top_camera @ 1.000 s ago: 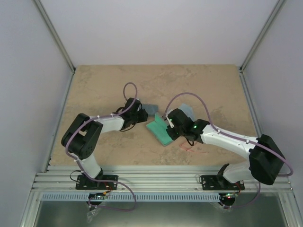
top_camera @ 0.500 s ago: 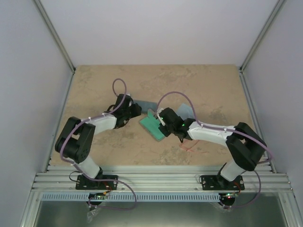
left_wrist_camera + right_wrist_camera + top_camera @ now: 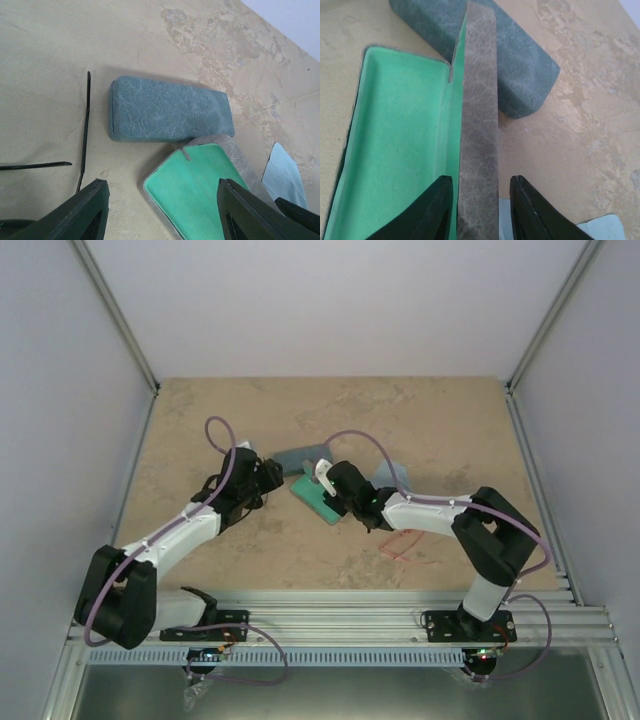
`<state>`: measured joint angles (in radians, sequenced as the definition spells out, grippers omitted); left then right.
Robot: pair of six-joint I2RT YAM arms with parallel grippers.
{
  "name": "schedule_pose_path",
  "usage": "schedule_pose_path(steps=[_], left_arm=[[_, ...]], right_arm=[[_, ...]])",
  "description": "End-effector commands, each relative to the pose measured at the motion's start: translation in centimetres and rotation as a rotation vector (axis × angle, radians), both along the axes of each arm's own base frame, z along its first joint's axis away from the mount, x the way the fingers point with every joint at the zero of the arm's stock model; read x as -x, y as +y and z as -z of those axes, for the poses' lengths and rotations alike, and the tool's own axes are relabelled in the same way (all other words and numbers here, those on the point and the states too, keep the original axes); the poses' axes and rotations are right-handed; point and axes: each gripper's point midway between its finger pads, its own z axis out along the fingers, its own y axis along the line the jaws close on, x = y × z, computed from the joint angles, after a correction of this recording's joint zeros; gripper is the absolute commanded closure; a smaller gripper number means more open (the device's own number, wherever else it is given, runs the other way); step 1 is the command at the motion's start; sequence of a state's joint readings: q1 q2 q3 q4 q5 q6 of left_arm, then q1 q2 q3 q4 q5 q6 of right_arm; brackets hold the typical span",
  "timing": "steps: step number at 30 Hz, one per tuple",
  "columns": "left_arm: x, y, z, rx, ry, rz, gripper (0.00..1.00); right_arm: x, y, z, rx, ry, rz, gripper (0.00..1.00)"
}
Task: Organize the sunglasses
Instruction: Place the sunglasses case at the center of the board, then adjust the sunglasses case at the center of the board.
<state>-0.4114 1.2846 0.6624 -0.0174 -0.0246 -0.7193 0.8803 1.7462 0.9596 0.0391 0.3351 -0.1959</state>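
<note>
Thin dark arms of the black sunglasses [image 3: 85, 130] lie on the table left of my left gripper [image 3: 165, 215]; their lenses are mostly out of view. The red-framed sunglasses [image 3: 400, 543] lie near the right arm's elbow. An open grey case with green lining [image 3: 200, 185] lies flat against a closed blue-grey case [image 3: 170, 110]. The left gripper [image 3: 268, 475] hovers open left of the green-lined case, holding nothing. My right gripper [image 3: 480, 179] straddles the open case's upright grey wall [image 3: 479, 125], with a slim gap on each side.
A light blue cloth [image 3: 398, 476] lies right of the cases, under the right forearm. Metal frame posts and white walls close in the tabletop [image 3: 450, 420]. The rail with both arm bases runs along the near edge.
Both grippers have moved left and farther back. The open green-lined case slid with the right gripper up against the blue-grey case. Both sets of jaws have widened.
</note>
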Motion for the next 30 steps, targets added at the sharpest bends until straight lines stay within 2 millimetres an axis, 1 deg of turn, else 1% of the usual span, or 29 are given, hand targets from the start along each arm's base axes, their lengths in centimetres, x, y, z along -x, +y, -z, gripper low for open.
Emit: schedule_pose_path(steps=[1,2,4,5,8,10,13,15,17,20,22,24,27,30], left_arm=[[1.1,1.2,-0.1,-0.035,0.012,-0.030,0.37],[1.2,1.2,-0.4,-0.033,0.005,-0.028,0.37],[1.3,1.2,-0.8,-0.032,-0.006,-0.023,0.35],[1.4,1.3,-0.9,-0.032,-0.008,-0.023,0.35],[1.5,1.3,-1.2,-0.025,-0.022,-0.018,0.35],[1.6,0.8,-1.3,-0.013,-0.036,0.012,0.35],[2.0,-0.8,-0.9,0.022,-0.037,0.101,0.37],[2.4,-1.9,0.1,0.049,-0.001,0.159,0.40],[2.3,-2.7,0.7,0.069,0.013,0.192,0.46],[2.0,-3.6,1.8,0.069,0.037,0.232,0.51],[1.9,-3.6,2.7,0.057,0.063,0.229,0.52],[2.0,-3.6,3.1,0.053,0.073,0.229,0.52],[2.0,-3.6,3.4,0.047,0.080,0.230,0.52],[1.9,-3.5,3.0,0.045,0.071,0.227,0.52]], right_arm=[[-1.0,1.1,-3.7,-0.112,-0.059,0.025,0.62],[-0.8,1.1,-4.8,-0.154,-0.054,0.035,0.55],[-0.2,1.0,-7.0,-0.241,-0.037,0.061,0.47],[0.0,1.0,-7.6,-0.274,-0.016,0.076,0.43],[1.3,1.1,-7.7,-0.333,0.100,0.116,0.40],[2.4,1.1,-7.3,-0.368,0.180,0.136,0.39],[4.0,0.1,-5.9,-0.418,0.303,0.236,0.40],[4.8,-1.7,-4.6,-0.447,0.361,0.372,0.43],[5.8,-3.1,-2.9,-0.459,0.418,0.467,0.45],[7.8,-3.9,0.0,-0.422,0.532,0.525,0.45],[8.9,-3.8,1.5,-0.397,0.597,0.532,0.45],[9.1,-3.3,2.0,-0.426,0.611,0.531,0.45],[8.4,-2.2,2.1,-0.470,0.616,0.535,0.44],[7.2,-1.2,2.7,-0.465,0.612,0.555,0.42]])
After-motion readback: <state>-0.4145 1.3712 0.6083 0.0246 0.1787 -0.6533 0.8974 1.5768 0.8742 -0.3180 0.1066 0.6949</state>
